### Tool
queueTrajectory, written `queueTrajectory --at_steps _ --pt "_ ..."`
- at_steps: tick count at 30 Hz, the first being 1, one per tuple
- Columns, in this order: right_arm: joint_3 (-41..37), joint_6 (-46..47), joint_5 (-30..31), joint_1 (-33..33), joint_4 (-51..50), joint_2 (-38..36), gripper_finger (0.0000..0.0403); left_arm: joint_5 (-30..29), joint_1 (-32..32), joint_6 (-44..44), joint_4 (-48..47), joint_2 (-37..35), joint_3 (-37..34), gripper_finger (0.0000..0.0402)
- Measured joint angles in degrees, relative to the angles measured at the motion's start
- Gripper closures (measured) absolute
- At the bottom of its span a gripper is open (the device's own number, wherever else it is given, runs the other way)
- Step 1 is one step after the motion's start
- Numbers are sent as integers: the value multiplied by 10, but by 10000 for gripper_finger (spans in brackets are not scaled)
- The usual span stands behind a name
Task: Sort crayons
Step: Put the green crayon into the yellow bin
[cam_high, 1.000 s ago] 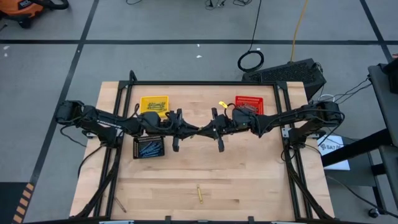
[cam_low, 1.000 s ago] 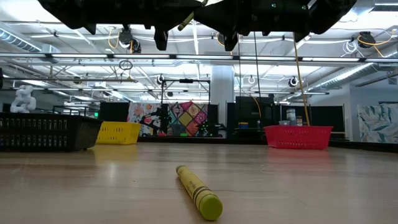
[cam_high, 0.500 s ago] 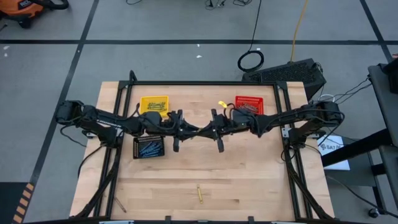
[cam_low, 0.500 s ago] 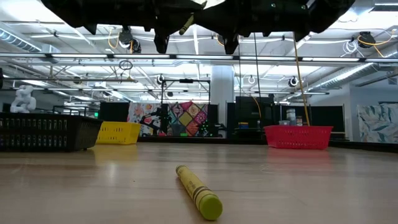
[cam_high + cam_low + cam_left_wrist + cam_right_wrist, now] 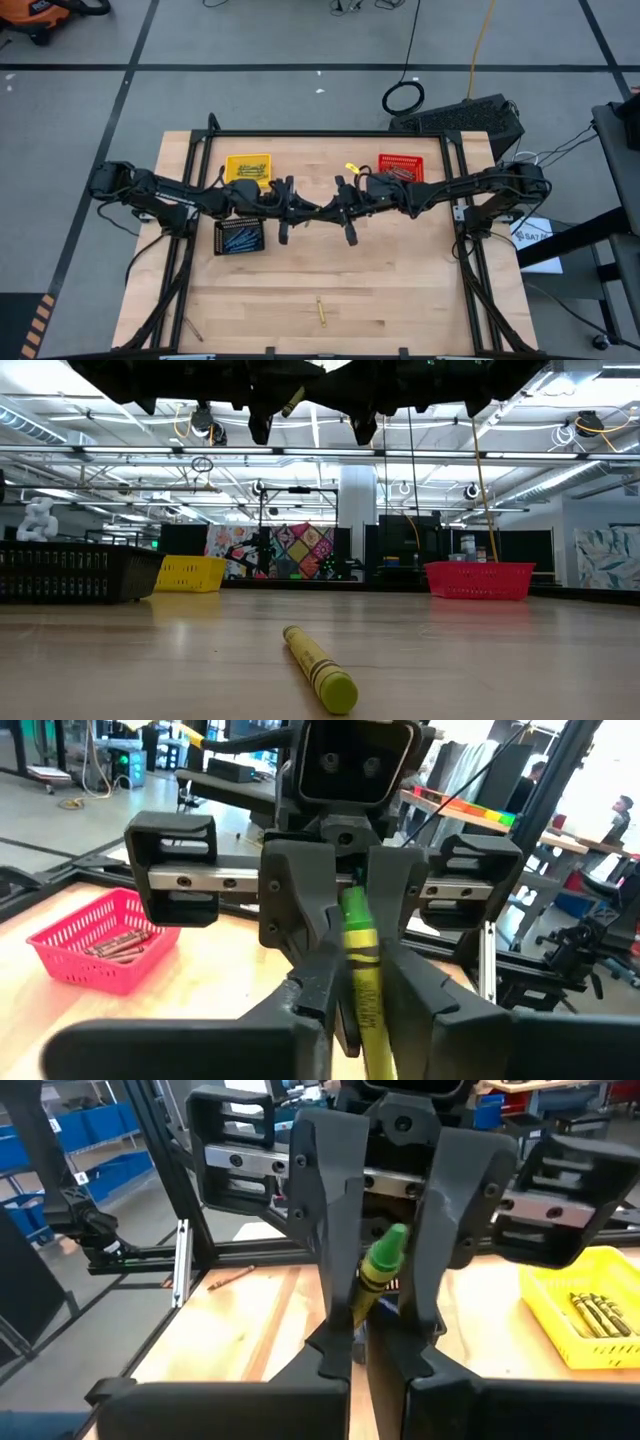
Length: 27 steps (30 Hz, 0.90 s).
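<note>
Yellow-green crayon (image 5: 358, 955) held lengthwise between the two meeting grippers, above mid-table. Right gripper (image 5: 322, 211) clamped on it; left gripper (image 5: 308, 212) closed narrowly about its other end. No legible writing on the wrapper. Red basket (image 5: 401, 168), behind the right gripper, holds brownish crayons; yellow basket (image 5: 248, 169), behind the left, holds yellow ones.

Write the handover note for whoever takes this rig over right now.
Right gripper: shut on a yellow crayon, mid-table, facing the left gripper.
Done: yellow basket, red basket and black basket each hold crayons.
Left: bin the held crayon; pick up the loose yellow crayon near the front edge and a brownish crayon front-left.
</note>
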Motion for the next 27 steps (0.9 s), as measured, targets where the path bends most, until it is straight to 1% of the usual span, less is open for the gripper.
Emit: queueTrajectory --at_steps 4,6,23,27 --pt "0 -1 1 0 -4 1 403 0 0 11 0 0 0 379" --pt "0 -1 -1 0 -4 1 403 0 0 13 0 0 0 392" --pt "0 -1 -1 0 -4 1 403 1 -1 26 -2 0 0 396" --pt "0 2 15 0 -6 1 393 1 0 26 -2 0 0 396"
